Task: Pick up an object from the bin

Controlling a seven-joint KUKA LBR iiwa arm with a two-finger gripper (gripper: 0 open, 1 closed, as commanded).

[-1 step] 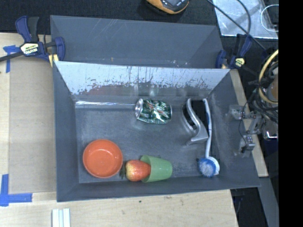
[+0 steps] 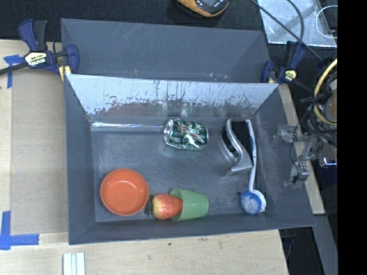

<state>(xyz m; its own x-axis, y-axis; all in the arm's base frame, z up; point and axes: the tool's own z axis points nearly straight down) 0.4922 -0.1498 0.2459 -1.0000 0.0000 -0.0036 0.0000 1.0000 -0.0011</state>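
The grey metal bin (image 2: 80, 153) holds a handful of loose things spread over its floor, none of them heaped. At the near left sits an orange bowl (image 2: 124, 192), upright with its mouth facing up. Just beside it to the right lies a red fruit (image 2: 165, 207), touching the rim of a green cup (image 2: 192, 204) that lies on its side with its opening toward the fruit. Farther back, near the middle of the floor and close to the far wall, rests a crushed can (image 2: 184, 135) – silver with green and red print – well apart from the bowl and the cup.

To the right of the can lies a grey and black tool (image 2: 235, 148), curved, with its length running from back to front. Right alongside it is a brush (image 2: 252, 165) with a thin white handle and a round blue and white head; the head points toward the near wall.

The gripper (image 2: 296, 166) hangs at the right side, above the bin's sloping right wall and off the floor, near the brush but apart from it. Nothing is seen in its grasp – whether it is released or clenched cannot be told.
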